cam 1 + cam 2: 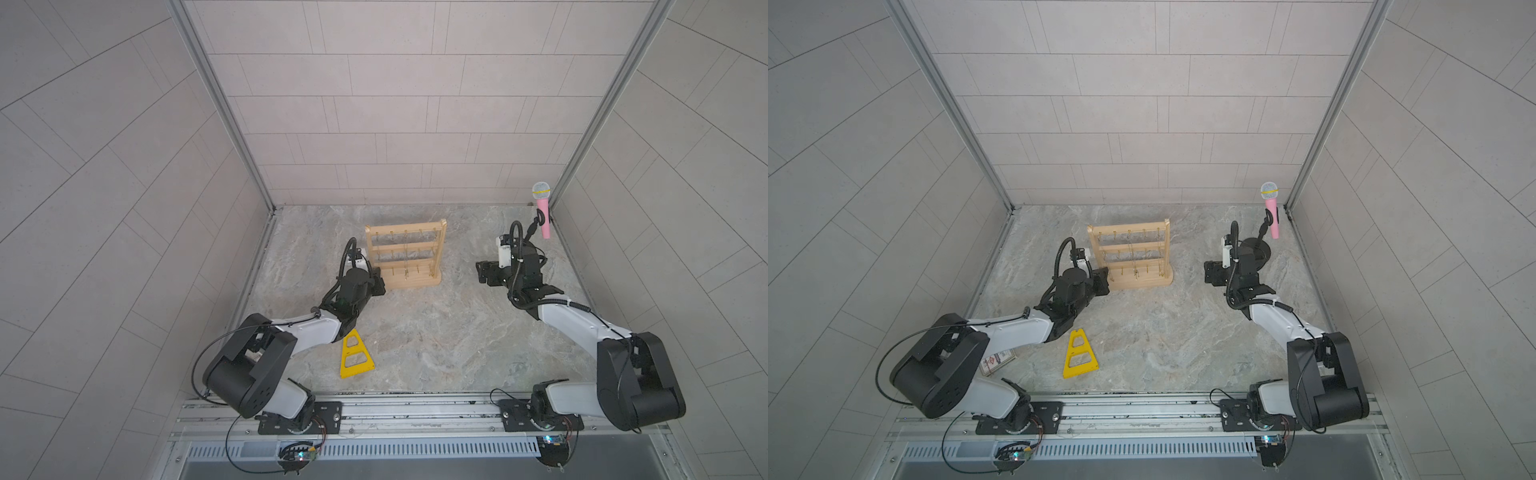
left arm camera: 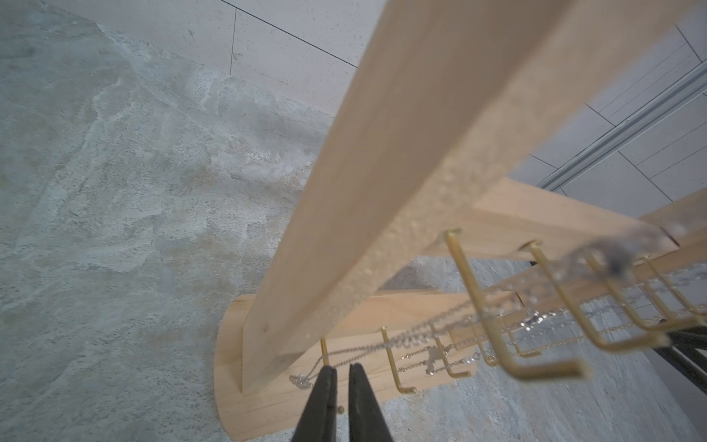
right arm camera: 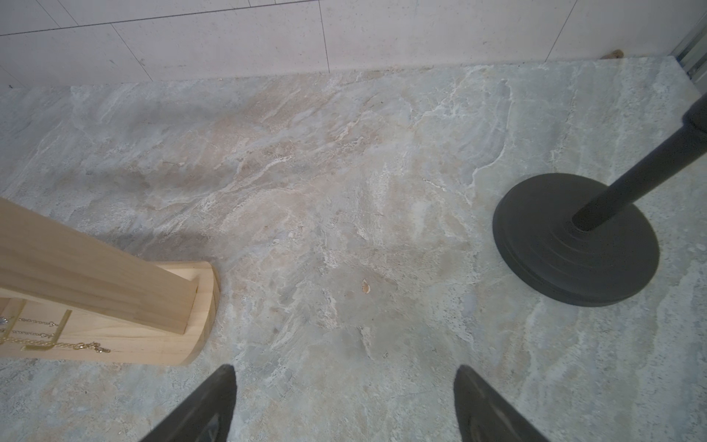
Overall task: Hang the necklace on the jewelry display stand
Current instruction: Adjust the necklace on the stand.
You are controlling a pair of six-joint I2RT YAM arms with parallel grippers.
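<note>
While the left gripper (image 2: 342,368), barely parted, sits by the left upright (image 2: 382,191) of the three-bar stand (image 1: 415,279), several necklaces trail across its hooks (image 2: 547,370); the right gripper (image 3: 344,369) gapes empty, well to the right.

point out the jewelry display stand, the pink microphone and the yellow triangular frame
jewelry display stand (image 1: 399,248): in a top view, on its middle bar
pink microphone (image 1: 545,226): in a top view, on its pink handle
yellow triangular frame (image 1: 357,371): in a top view, on its bottom bar

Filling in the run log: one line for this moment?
left gripper: slightly open beside jewelry display stand | necklaces: hanging on stand | right gripper: open, empty
</note>
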